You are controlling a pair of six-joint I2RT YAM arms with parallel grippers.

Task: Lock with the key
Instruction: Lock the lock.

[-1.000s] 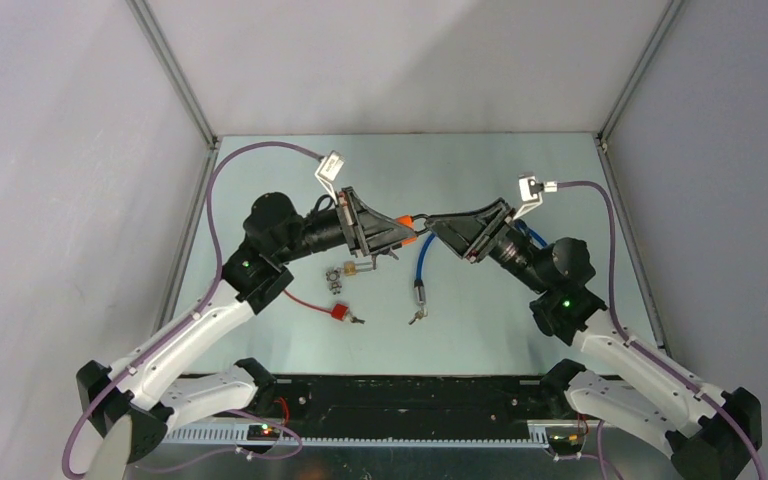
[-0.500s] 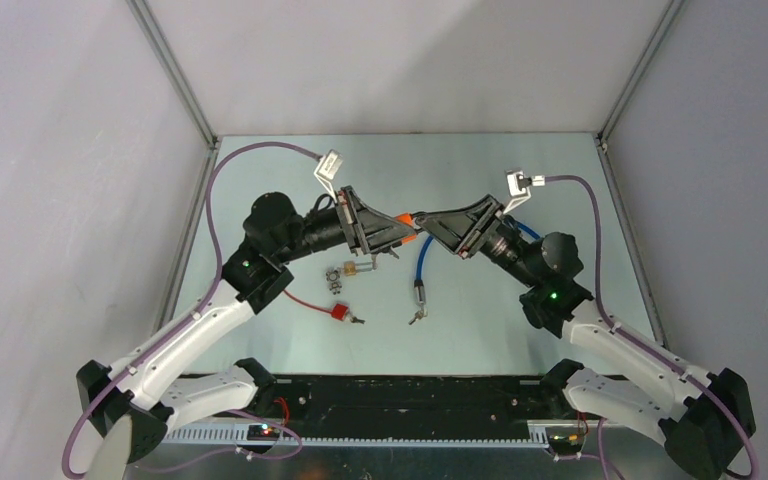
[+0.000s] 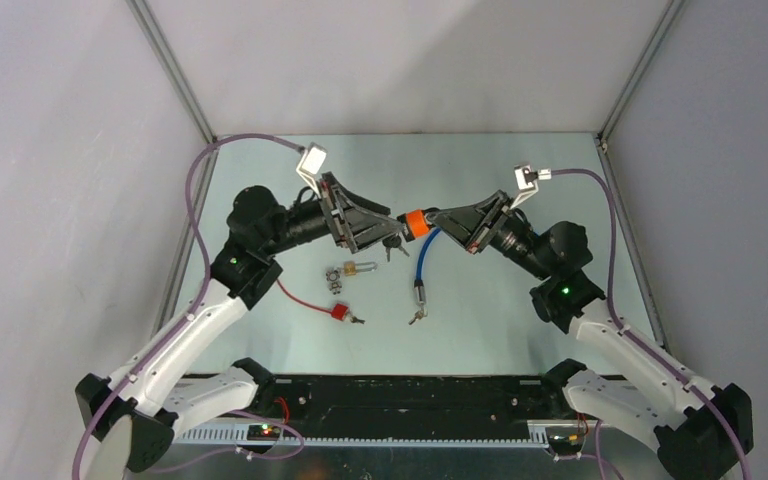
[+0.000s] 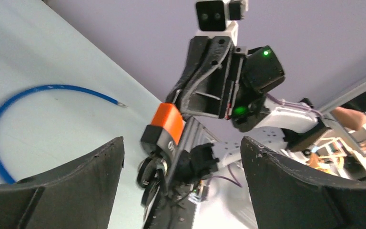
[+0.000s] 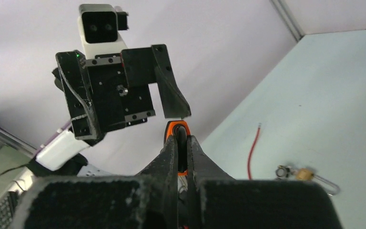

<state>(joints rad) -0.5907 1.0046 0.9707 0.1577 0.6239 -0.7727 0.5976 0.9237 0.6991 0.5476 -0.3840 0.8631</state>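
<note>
An orange and black padlock [image 3: 416, 222] hangs in the air above the table's middle, with my right gripper [image 3: 430, 220] shut on it. In the right wrist view the two fingers press together on the padlock [image 5: 177, 125] at the right gripper's [image 5: 181, 139] tips. A bunch of keys [image 3: 395, 244] dangles from the padlock's black lower end, seen as dark rings of keys [image 4: 151, 172] under the padlock [image 4: 167, 123]. My left gripper [image 3: 384, 230] is open just left of it, and its fingers [image 4: 100, 167] stand wide apart around the padlock without touching in the left gripper [image 4: 182, 148] view.
On the table lie a small brass padlock [image 3: 358, 268], a red cable [image 3: 305, 299] with a red tag [image 3: 340, 312], and a curved blue cable [image 3: 422, 258] ending in a small metal piece [image 3: 418, 316]. Grey walls close in the table on three sides.
My left gripper has opened, let go of the padlock and drawn back to the left. My right gripper has shut on the padlock, and the keys now hang free below it.
</note>
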